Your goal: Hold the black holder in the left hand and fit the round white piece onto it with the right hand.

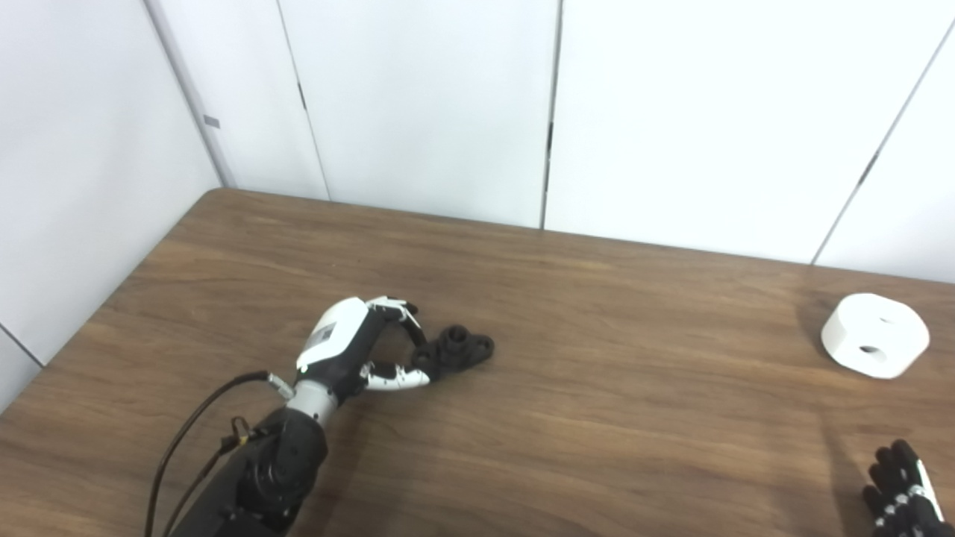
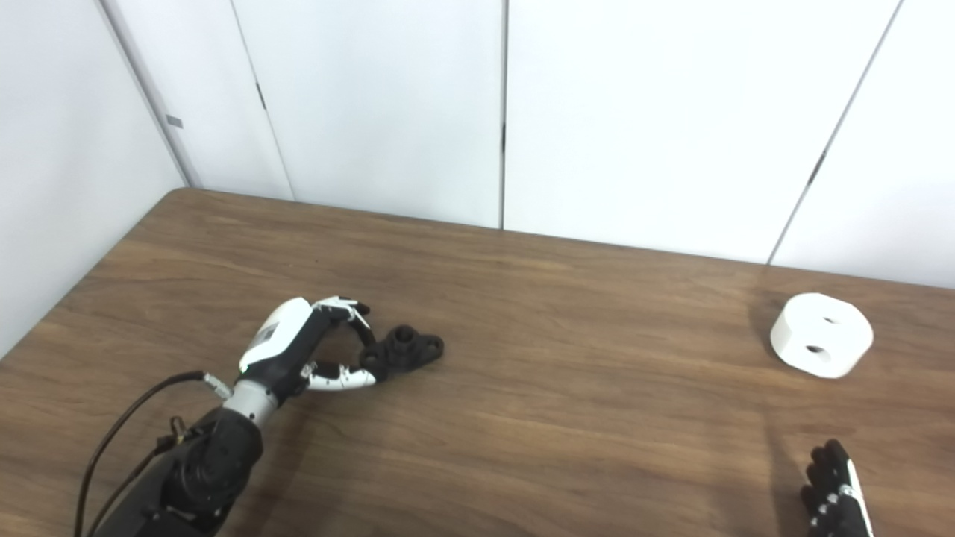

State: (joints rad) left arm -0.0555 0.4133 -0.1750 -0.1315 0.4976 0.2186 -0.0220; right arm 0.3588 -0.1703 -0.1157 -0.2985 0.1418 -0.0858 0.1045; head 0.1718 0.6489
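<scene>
The black holder (image 1: 459,349) lies flat on the wooden table left of centre, a short peg standing up from its middle. My left hand (image 1: 351,344) reaches it from the left, fingers above and thumb below around the holder's near end. The round white piece (image 1: 874,335), a thick disc with two holes on top, rests at the far right of the table with nothing touching it. Only the fingertips of my right hand (image 1: 901,492) show at the bottom right corner, close together and holding nothing, well in front of the white piece.
The brown table (image 1: 612,418) runs back to white wall panels behind and on the left. A black cable (image 1: 186,440) loops beside my left forearm.
</scene>
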